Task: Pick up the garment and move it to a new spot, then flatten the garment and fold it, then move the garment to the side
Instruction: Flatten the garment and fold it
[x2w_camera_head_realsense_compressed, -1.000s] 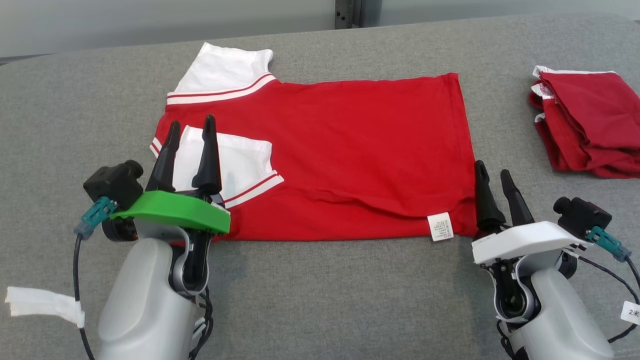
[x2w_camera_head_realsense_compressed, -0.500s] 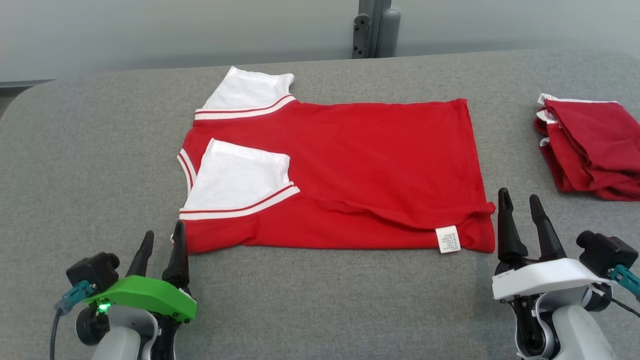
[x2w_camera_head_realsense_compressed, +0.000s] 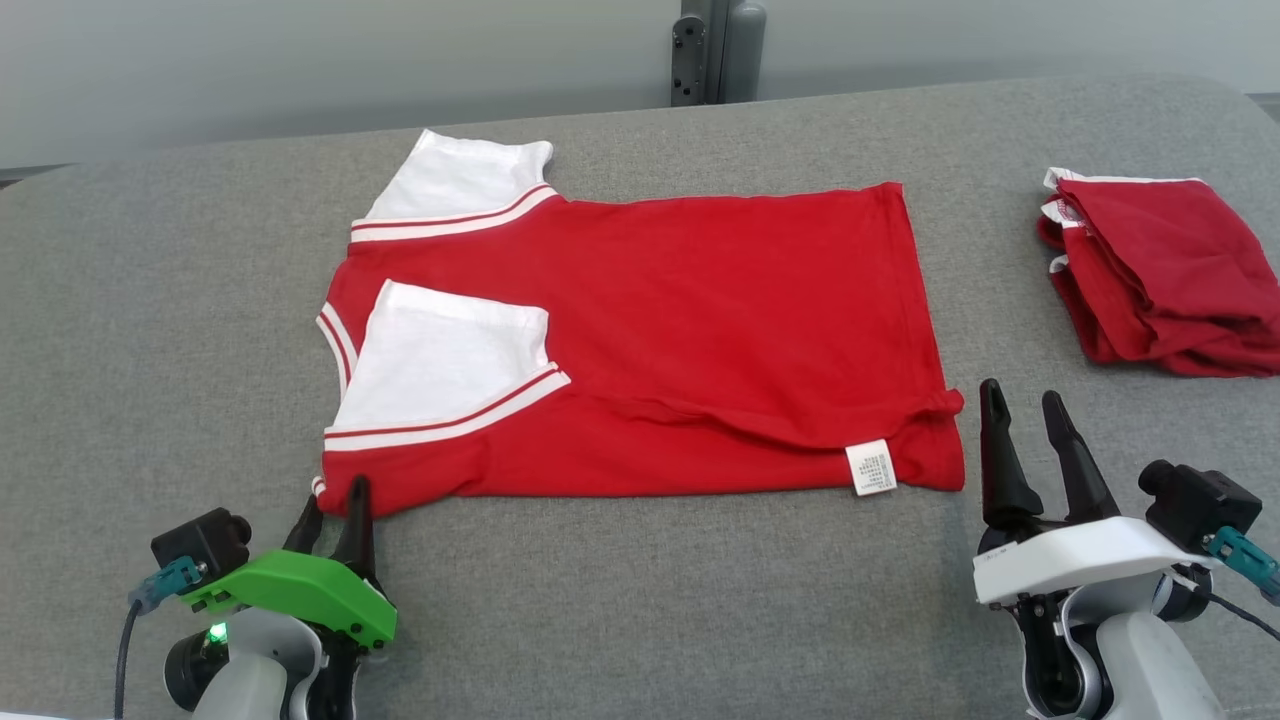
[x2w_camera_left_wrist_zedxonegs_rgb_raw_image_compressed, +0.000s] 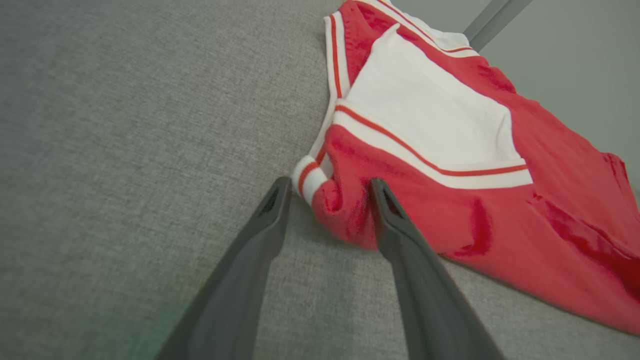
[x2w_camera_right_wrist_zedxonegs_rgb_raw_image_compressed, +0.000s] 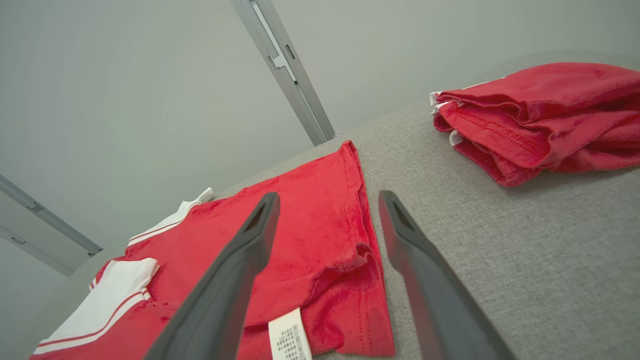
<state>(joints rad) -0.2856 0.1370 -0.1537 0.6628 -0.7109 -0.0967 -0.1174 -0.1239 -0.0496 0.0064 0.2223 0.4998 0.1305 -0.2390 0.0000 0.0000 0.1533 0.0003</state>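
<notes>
— Where did the garment lie?

— The soft red knit shirt (x2w_camera_head_realsense_compressed: 700, 300) lay spread flat on the grey, coarse-woven worktop (x2w_camera_head_realsense_compressed: 640, 610), its neck end towards my left and its hem towards my right. One white sleeve with red stripes (x2w_camera_head_realsense_compressed: 445, 355) was folded in over the red body. The other white sleeve (x2w_camera_head_realsense_compressed: 455, 175) stuck out at the far edge. A small white care label (x2w_camera_head_realsense_compressed: 871, 467) sat at the near hem corner.

— And your tools?

— My left tool (x2w_camera_head_realsense_compressed: 337, 495) was spread, its two dark tapered fingers set to either side of the shirt's near left corner. My right tool (x2w_camera_head_realsense_compressed: 1020, 392) stood released and empty, just beside the hem corner.

— What did the wrist views add?

— From the left wrist I saw the corner bunched into a rounded lump between the fingers, with a ribbed white-and-red band curled at its tip. One finger touched the red cloth and the other was just beside the band. From the head, the same corner looked merely flat. From the right wrist I saw the stitched hem lifted in a small fold, and the layered edges of a folded pile of red cloth (x2w_camera_right_wrist_zedxonegs_rgb_raw_image_compressed: 540, 115) well apart to the right. A grey metal post (x2w_camera_right_wrist_zedxonegs_rgb_raw_image_compressed: 285, 70) rose behind the worktop.
</notes>
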